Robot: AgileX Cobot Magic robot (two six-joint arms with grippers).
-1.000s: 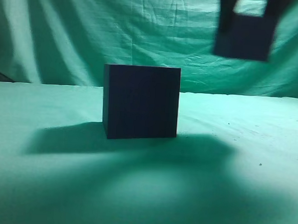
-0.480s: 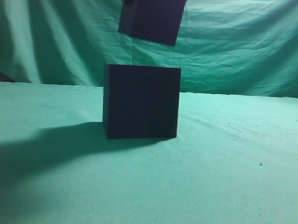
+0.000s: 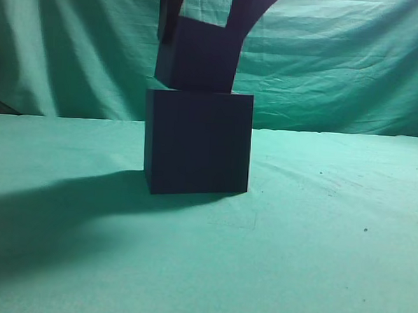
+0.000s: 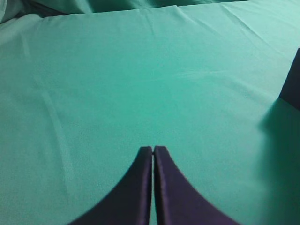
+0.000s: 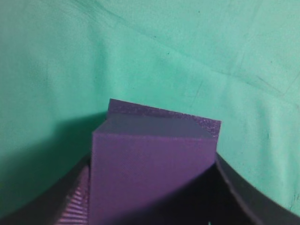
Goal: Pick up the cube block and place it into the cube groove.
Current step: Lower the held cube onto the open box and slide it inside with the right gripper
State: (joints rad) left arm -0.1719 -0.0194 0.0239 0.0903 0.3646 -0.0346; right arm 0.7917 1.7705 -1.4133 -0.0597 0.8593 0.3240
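The cube groove is a large dark box standing mid-table. My right gripper is shut on the cube block and holds it slightly tilted right at the box's top, its lower edge at the rim. In the right wrist view the purple cube block fills the space between the gripper's fingers, and the box's rim shows just beyond it. My left gripper is shut and empty over bare cloth, with the box's edge far to its right.
Green cloth covers the table and hangs as a backdrop. A broad shadow lies on the cloth left of the box.
My right gripper carried the cube block from the upper right leftwards over the box, then lowered it to the box's top. The box has not moved.
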